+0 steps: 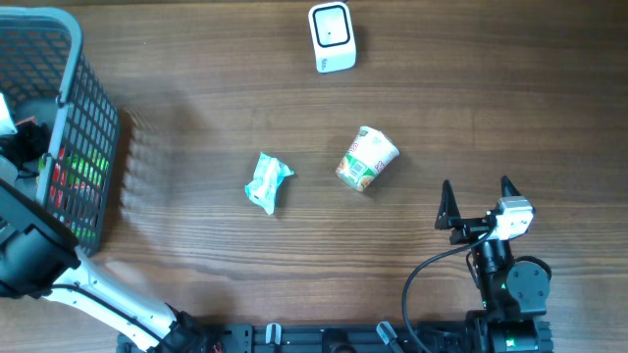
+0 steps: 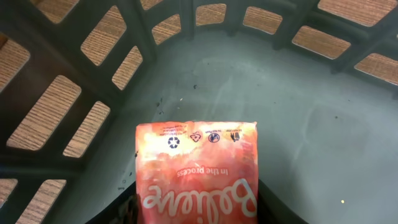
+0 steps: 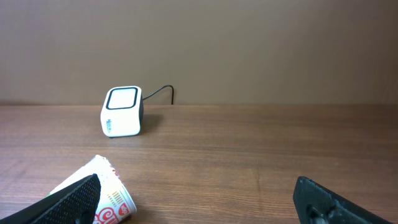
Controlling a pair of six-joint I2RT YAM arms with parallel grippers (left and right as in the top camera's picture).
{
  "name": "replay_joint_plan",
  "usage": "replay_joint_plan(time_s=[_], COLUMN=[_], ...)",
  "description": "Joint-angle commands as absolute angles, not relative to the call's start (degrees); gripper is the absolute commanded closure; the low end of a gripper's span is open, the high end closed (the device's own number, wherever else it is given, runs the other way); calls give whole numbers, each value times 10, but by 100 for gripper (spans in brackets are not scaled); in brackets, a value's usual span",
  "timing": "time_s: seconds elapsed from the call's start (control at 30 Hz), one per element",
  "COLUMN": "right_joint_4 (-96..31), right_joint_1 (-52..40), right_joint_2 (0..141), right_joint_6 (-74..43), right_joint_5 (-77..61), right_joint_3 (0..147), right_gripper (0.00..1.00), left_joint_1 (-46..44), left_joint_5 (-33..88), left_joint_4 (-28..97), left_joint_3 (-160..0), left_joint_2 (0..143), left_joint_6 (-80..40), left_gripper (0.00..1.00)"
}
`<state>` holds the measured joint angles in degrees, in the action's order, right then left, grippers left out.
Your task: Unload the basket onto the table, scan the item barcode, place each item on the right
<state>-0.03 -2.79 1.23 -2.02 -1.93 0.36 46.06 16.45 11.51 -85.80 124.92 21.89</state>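
Pose, left arm: stretched from the near-left edge of the table up and over the rim of the grey mesh basket at the far-left corner. Carries the left gripper down inside, close to the basket floor. Shows a dark finger against each side edge of an orange-red packet, jaws at packet width. Cannot tell from the wrist view whether truly clamped or only touching, nor whether the packet hangs lifted or lies on the floor.

Pose, right arm: folded at the near-right table edge, pointing away across the wood. Holds the right gripper with jaws spread wide and nothing between them. In the wrist view, fingertips at the two lower corners, well apart.

Basket contents: the packet, with white script reading "Believe" upside down to the wrist camera and a row of small recycling marks along its far edge. Through the mesh wall in the overhead view, red and green patches, too hidden to name.

On the table: white scanner at the far edge, window facing up, well apart from the basket. Noodle cup on its side near the middle, between scanner and right gripper. Crumpled teal wrapper left of the cup, near but not touching.
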Motion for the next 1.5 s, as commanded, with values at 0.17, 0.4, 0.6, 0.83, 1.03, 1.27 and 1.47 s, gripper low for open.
replay_joint_plan(time_s=[0.17, 0.4, 0.6, 0.83, 1.03, 1.27, 1.47], right_joint_4=[1, 1, 1, 1, 1, 1, 1], right_joint_1=[-26, -26, -26, -26, -26, -26, -26], right_joint_2=[9, 9, 9, 9, 9, 9, 9], right_joint_6=[-15, -15, -15, -15, -15, -15, -15], right_joint_5=[-26, -26, -26, -26, -26, -26, -26], right_joint_3=[3, 3, 3, 3, 3, 3, 3], right_gripper=[0, 0, 0, 0, 0, 0, 0], left_joint_1=[459, 459, 480, 488, 488, 487, 487], left_joint_5=[171, 134, 128, 119, 108, 108, 108], left_joint_4=[194, 519, 548, 518, 413, 409, 409], left_joint_3=[-865, -864, -797, -763, -702, -705, -705], left_joint_2=[1101, 989, 1009, 1013, 1013, 1012, 1036], left_joint_6=[218, 270, 313, 358, 360, 391, 409], left_gripper=[57, 54, 55, 52, 39, 0, 0])
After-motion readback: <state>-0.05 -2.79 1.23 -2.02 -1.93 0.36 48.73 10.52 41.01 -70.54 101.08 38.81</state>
